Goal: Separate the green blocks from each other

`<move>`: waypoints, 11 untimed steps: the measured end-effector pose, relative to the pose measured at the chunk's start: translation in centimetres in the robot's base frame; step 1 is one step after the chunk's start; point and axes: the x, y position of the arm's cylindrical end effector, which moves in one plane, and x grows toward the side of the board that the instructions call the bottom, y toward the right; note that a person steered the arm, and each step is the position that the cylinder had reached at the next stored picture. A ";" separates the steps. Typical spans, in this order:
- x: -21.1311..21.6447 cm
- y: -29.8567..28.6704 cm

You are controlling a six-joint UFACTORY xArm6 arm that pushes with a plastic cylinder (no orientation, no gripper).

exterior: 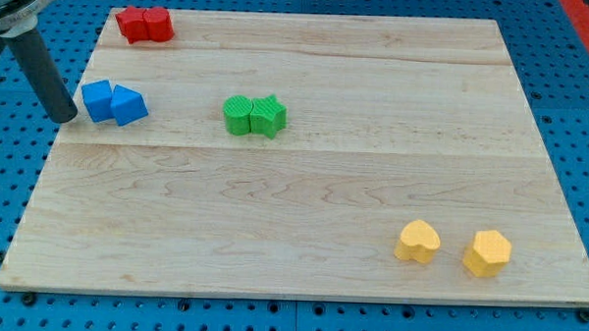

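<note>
A straight rod (pixel 45 66) is showing in matte black, round in section and even in thickness down to my tip (pixel 62 117), which is ending blunt. Above it, a wider collar (pixel 20 7) is gleaming grey and dark.

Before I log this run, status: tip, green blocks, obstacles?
My tip at board's left edge, just left of two blue blocks. Two green blocks touching, centre-left. Blue pair sits between tip and greens.

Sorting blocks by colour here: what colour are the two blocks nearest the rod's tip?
Blue, clearest in the camera view, just right of my tip.
</note>
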 end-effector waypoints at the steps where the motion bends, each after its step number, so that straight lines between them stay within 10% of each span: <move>1: 0.0 -0.8; 6: 2.1 20.0; 11: -1.6 23.3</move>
